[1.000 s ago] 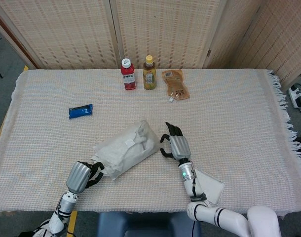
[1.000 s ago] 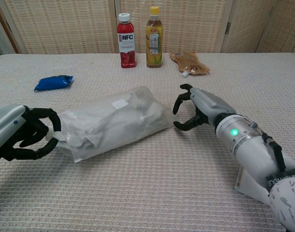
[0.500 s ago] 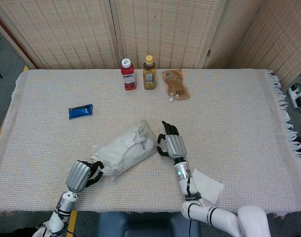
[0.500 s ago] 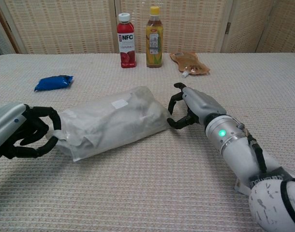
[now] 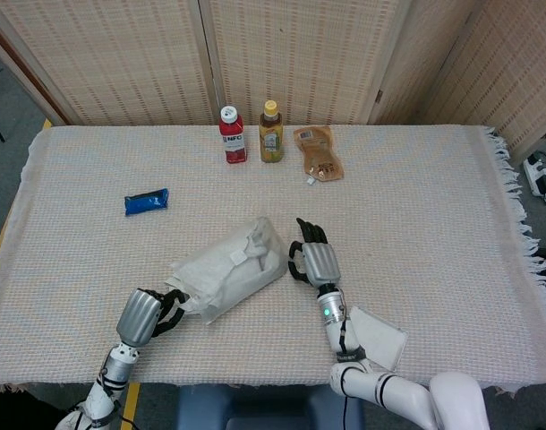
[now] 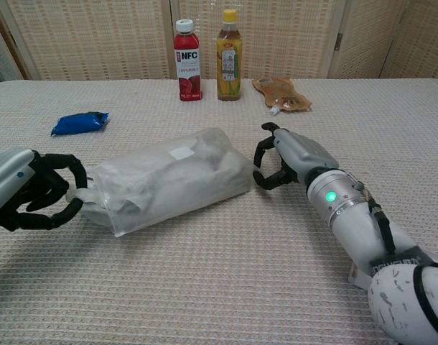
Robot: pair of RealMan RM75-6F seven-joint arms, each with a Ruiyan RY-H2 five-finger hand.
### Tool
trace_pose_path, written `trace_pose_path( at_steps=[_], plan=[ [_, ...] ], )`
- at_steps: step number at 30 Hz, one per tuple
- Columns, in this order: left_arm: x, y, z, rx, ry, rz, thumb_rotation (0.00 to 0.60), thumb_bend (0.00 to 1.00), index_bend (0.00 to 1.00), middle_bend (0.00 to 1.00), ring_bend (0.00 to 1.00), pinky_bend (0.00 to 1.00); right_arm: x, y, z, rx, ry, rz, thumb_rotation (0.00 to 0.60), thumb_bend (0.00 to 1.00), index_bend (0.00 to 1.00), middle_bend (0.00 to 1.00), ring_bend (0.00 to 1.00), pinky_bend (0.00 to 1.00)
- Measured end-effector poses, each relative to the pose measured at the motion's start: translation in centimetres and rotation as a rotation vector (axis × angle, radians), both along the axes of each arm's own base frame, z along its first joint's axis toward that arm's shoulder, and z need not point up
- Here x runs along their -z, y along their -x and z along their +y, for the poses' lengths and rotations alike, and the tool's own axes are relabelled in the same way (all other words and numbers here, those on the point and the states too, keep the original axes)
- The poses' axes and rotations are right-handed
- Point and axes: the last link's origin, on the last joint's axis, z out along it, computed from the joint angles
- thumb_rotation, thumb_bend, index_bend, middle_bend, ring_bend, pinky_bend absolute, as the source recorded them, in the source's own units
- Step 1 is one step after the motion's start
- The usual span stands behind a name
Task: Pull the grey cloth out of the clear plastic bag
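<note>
The clear plastic bag (image 5: 230, 269) (image 6: 169, 181) lies on its side mid-table, with the pale grey cloth (image 6: 204, 172) bunched inside it. At the bag's left end my left hand (image 5: 146, 313) (image 6: 29, 195) has its dark fingers curled around the end of the grey cloth that sticks out of the bag and grips it. My right hand (image 5: 313, 260) (image 6: 291, 159) is at the bag's right end in a claw. Its fingertips (image 6: 260, 159) are at the plastic with the thumb closed against them, and the bag's right corner is pinched between them.
A red bottle (image 5: 232, 135), a yellow-capped bottle (image 5: 271, 132) and a brown pouch (image 5: 318, 152) stand along the far edge. A blue packet (image 5: 146, 202) lies to the left. A white flat object (image 5: 376, 336) sits beside my right forearm near the front edge.
My right hand came in to the bag's right end and stays there. My left hand barely moved and kept its hold on the cloth's end.
</note>
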Motion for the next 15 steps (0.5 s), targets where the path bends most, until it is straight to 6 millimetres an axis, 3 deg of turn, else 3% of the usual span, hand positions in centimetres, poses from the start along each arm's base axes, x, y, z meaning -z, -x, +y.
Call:
trace_pose_path(
  at_steps=[8, 15],
  plan=[
    [-1.2, 0.9, 0.8, -0.019, -0.038, 0.016, 0.6, 0.57, 0.71, 1.0, 1.0, 1.0, -1.9, 1.2, -0.1, 0.006, 0.037, 0.004, 0.6, 0.5, 0.62, 0.05, 0.0, 0.0],
    [-3.1, 2.5, 1.9, -0.057, -0.101, 0.044, 0.6, 0.57, 0.71, 1.0, 1.0, 1.0, -5.1, 3.8, -0.2, 0.031, 0.098, 0.025, 0.6, 0.5, 0.63, 0.05, 0.0, 0.0]
  ],
)
